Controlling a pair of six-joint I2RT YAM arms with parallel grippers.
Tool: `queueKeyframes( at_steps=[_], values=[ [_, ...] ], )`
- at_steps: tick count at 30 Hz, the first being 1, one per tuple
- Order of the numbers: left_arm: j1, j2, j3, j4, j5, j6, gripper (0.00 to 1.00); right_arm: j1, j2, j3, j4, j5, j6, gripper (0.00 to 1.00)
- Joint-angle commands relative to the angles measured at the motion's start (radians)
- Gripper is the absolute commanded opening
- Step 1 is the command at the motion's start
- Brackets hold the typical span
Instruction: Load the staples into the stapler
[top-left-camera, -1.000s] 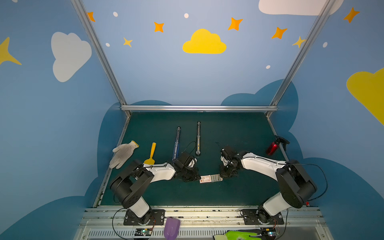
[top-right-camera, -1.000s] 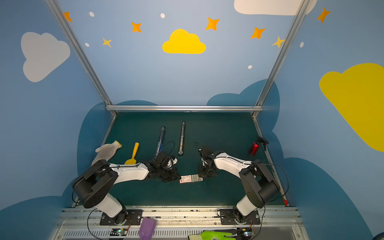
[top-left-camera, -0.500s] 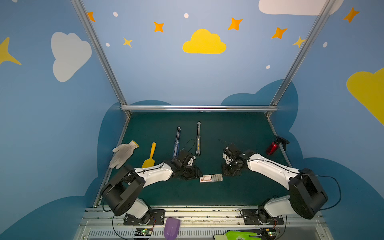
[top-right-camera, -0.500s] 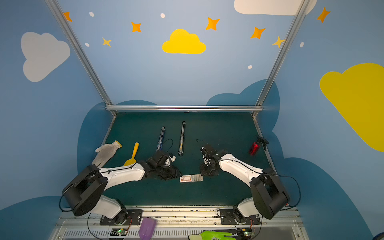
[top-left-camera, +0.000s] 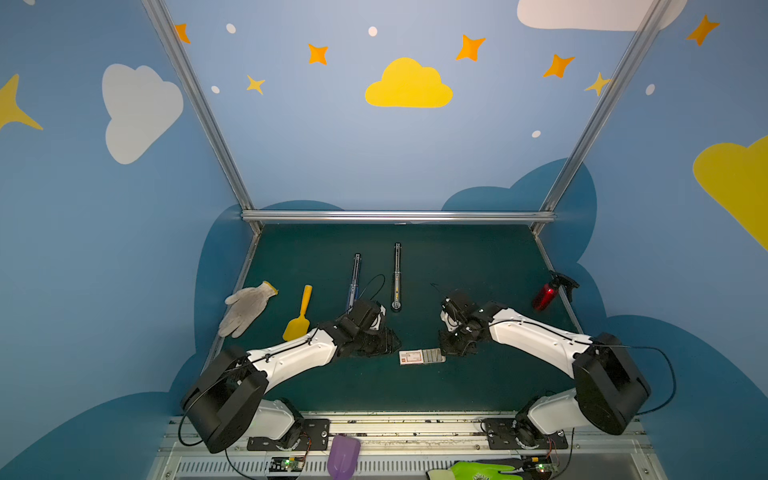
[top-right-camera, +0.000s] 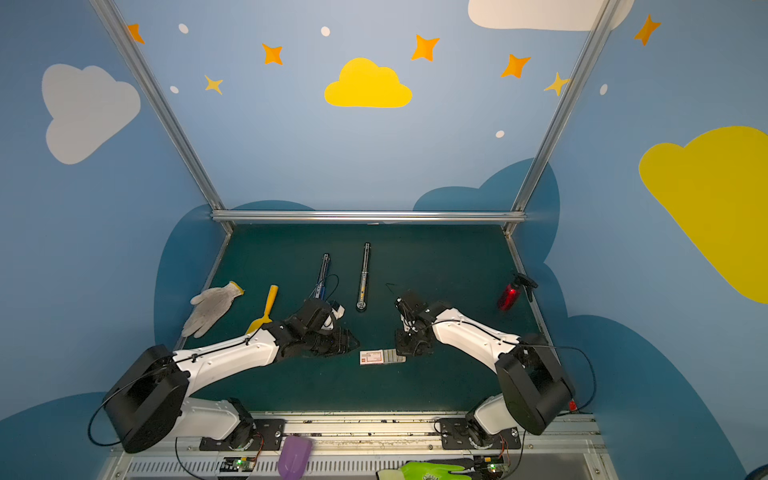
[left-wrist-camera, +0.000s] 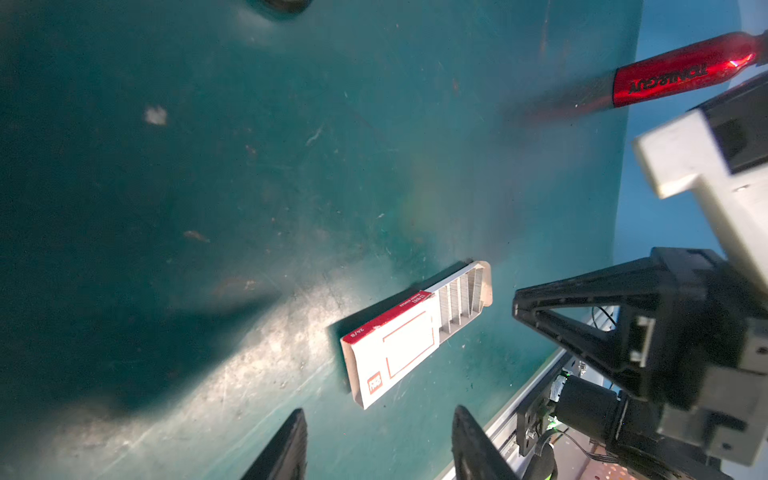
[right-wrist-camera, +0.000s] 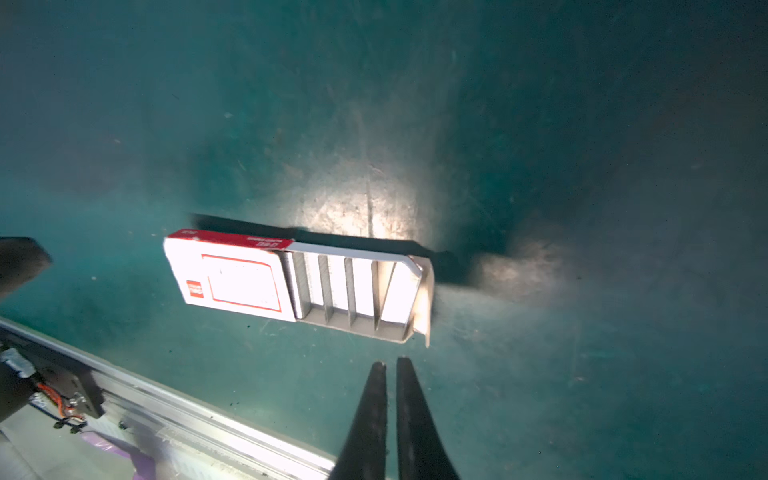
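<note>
The slid-open box (right-wrist-camera: 237, 278) bares grey staples (right-wrist-camera: 332, 293) (glare-washed, perhaps four rows); the right pincer (right-wrist-camera: 390, 365), all but closed, sits beside it.

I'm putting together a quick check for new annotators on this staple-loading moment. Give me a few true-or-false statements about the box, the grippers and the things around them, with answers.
1. The box has its drawer slid partly out, baring grey rows of staples. True.
2. The right gripper is clamped on the box. False: it is shut on nothing, just off the drawer end.
3. The left gripper is open and holds nothing. True.
4. The red spray bottle sits next to the glove. False: the bottle is at the mat's right edge, while the glove is on the left by the yellow scoop.
</note>
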Motion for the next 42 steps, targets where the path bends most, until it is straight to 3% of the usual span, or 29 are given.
queueKeyframes(
  at_steps=[1, 10, 20, 33, 37, 42],
  values=[
    [-0.007, -0.005, 0.001, -0.029, -0.029, 0.004, 0.56, 0.015, 0.040, 0.008, 0.009, -0.006, 0.021, 0.13],
    [-0.015, 0.017, 0.001, -0.020, -0.032, 0.004, 0.56, 0.023, 0.094, 0.017, 0.010, 0.022, 0.044, 0.17],
    [-0.016, 0.029, 0.001, -0.017, -0.027, 0.006, 0.56, 0.024, 0.129, 0.033, 0.007, 0.040, 0.053, 0.16],
    [-0.018, 0.034, 0.002, -0.015, -0.026, 0.005, 0.56, 0.027, 0.166, 0.056, -0.017, 0.060, 0.048, 0.09],
    [-0.018, 0.039, 0.005, -0.016, -0.023, 0.007, 0.56, 0.029, 0.184, 0.067, -0.025, 0.065, 0.050, 0.11],
    [-0.020, 0.039, 0.005, -0.016, -0.025, 0.008, 0.56, 0.031, 0.173, 0.074, -0.032, 0.070, 0.047, 0.03]
  ],
)
